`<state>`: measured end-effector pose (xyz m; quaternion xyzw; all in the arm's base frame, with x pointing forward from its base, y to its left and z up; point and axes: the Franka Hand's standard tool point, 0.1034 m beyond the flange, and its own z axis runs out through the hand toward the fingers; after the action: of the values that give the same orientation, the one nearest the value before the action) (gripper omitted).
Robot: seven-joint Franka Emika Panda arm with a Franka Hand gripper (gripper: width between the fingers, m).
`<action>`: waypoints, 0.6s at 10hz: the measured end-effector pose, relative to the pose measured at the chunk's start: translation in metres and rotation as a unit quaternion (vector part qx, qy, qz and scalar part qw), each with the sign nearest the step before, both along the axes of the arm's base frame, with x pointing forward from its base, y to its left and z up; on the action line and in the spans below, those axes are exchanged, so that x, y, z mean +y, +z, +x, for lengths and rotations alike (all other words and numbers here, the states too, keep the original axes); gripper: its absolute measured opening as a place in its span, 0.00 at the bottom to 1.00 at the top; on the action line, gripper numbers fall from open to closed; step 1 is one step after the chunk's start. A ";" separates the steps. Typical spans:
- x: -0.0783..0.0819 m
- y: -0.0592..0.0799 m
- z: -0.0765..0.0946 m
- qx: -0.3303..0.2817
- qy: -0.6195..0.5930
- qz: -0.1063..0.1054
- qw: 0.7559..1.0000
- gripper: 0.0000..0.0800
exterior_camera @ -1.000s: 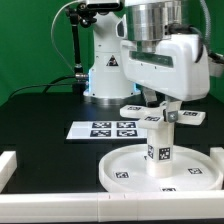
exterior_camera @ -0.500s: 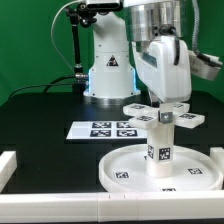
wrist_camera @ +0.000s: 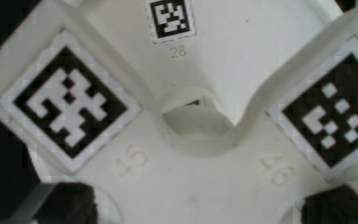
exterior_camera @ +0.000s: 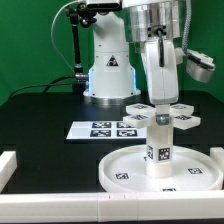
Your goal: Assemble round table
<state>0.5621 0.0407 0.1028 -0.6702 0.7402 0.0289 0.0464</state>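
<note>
The large rimmed round disc (exterior_camera: 125,172) lies flat at the exterior view's lower right. The short thick leg (exterior_camera: 160,148) stands upright on its middle. The cross-shaped base (exterior_camera: 186,118) sits level on top of the leg. My gripper (exterior_camera: 160,102) comes straight down onto the base's centre, with its fingers closed on the hub. In the wrist view the cross-shaped base (wrist_camera: 185,165) fills the frame with its tagged arms spread out. My gripper (wrist_camera: 197,205) grips it, and a dark fingertip (wrist_camera: 60,205) shows on either side of it.
The marker board (exterior_camera: 112,129) lies flat to the exterior view's left of the leg. White border blocks stand at the left (exterior_camera: 8,165) and along the front edge (exterior_camera: 60,208). The arm's own pedestal (exterior_camera: 108,70) rises behind.
My wrist has turned about its vertical axis over the leg, the white hand housing swinging from broadside to narrow. The base stays on top of the leg; the disc has not moved.
</note>
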 end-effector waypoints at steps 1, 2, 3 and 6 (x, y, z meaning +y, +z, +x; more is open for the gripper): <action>0.001 0.007 0.002 -0.007 0.013 0.002 1.000 0.79; 0.002 0.014 0.004 -0.013 0.017 0.005 1.000 0.79; 0.003 0.021 0.007 -0.019 0.020 0.007 1.000 0.81; 0.005 0.022 0.007 -0.023 0.039 0.006 0.999 0.81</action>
<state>0.5695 0.0453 0.1246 -0.6987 0.7121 0.0200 0.0661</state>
